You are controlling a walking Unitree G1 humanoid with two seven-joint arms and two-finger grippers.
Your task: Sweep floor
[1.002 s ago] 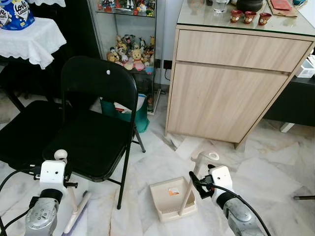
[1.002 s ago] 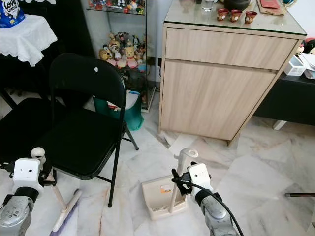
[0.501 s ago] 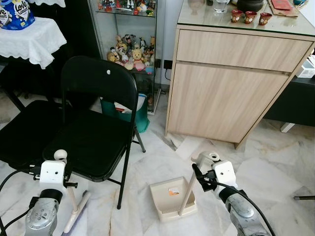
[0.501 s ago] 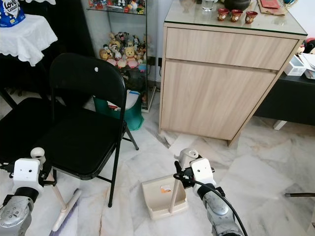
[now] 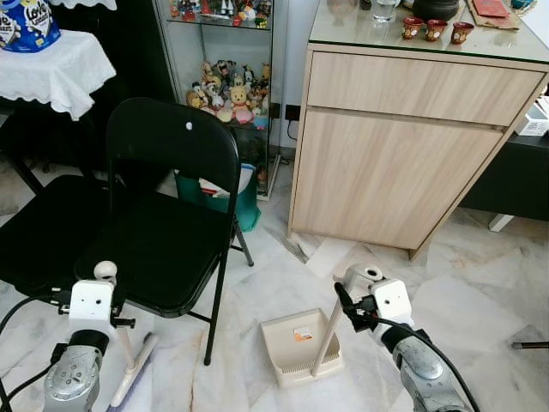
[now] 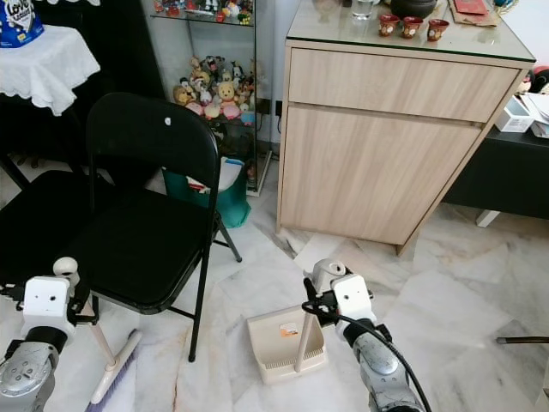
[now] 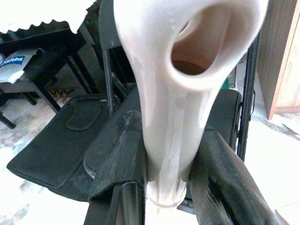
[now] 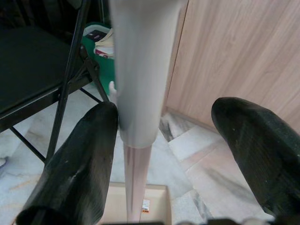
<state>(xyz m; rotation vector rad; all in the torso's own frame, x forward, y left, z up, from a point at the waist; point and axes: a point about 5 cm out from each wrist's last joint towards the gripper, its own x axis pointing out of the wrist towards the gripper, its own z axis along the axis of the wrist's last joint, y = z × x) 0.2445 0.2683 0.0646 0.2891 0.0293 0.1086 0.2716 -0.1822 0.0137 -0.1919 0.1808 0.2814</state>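
Marble floor (image 5: pixel 480 300), pale with grey veins, lies before you, and both cleaning tools stand on it. Your left gripper (image 7: pixel 164 187) is clenched on the white plastic handle of the short broom (image 5: pixel 120 339); in the left wrist view both black fingers (image 7: pixel 119 164) press against the handle's sides. The broom's head rests on the floor just beside the front leg of the black folding chair (image 5: pixel 167 215). Your right gripper (image 8: pixel 173 140) is spread wide around the white upright handle of the cream plastic dustpan (image 5: pixel 298 346); one finger (image 8: pixel 77 159) touches the handle, the other stands apart from it, so the grip is released. The dustpan sits flat on the floor between the chair and the light wooden cabinet (image 5: pixel 403 146), near the cabinet's lower left corner. Behind the chair you can see a glass display case of small plush toys (image 5: pixel 227 90) and a green bin (image 5: pixel 225 202) at its foot.
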